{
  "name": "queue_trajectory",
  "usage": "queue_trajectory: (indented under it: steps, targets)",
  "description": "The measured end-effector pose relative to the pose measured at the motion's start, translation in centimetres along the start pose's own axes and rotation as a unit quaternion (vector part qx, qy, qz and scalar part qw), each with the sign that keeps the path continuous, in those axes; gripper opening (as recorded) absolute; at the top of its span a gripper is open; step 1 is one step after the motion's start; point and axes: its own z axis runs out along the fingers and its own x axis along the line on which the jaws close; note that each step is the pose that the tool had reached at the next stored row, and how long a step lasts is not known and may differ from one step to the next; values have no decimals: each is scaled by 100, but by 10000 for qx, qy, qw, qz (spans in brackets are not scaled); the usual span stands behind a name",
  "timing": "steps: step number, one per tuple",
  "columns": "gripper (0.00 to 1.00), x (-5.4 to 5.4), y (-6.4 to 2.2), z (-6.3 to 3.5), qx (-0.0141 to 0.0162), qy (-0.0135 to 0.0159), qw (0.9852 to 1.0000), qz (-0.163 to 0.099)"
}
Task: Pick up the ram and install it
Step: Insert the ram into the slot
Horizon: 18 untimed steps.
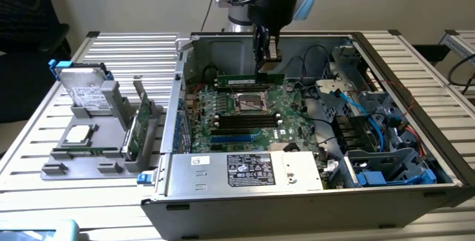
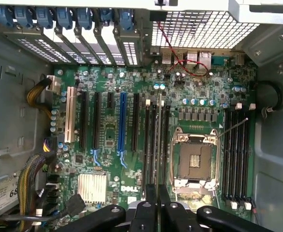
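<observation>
- Claw (image 1: pixel 268 64): narrowed on the ram (image 1: pixel 241 79), which I hold over the motherboard (image 1: pixel 222 113), seemingly above a memory slot (image 2: pixel 147 140)
- Risk: the grip sits off-centre, so the stick could tilt and jam

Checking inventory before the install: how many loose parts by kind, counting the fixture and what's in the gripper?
Ram sticks: 2 (ram held in the gripper, second stick on the grey fixture)
Hard drive: 1
CPU: 1
Expansion card: 1
Total: 5
</observation>
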Motion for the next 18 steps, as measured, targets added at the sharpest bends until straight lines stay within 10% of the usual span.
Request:
queue_trajectory:
  steps: [18]
  targets:
    - [13, -45, -8, 248, 2, 1, 10000, 0]
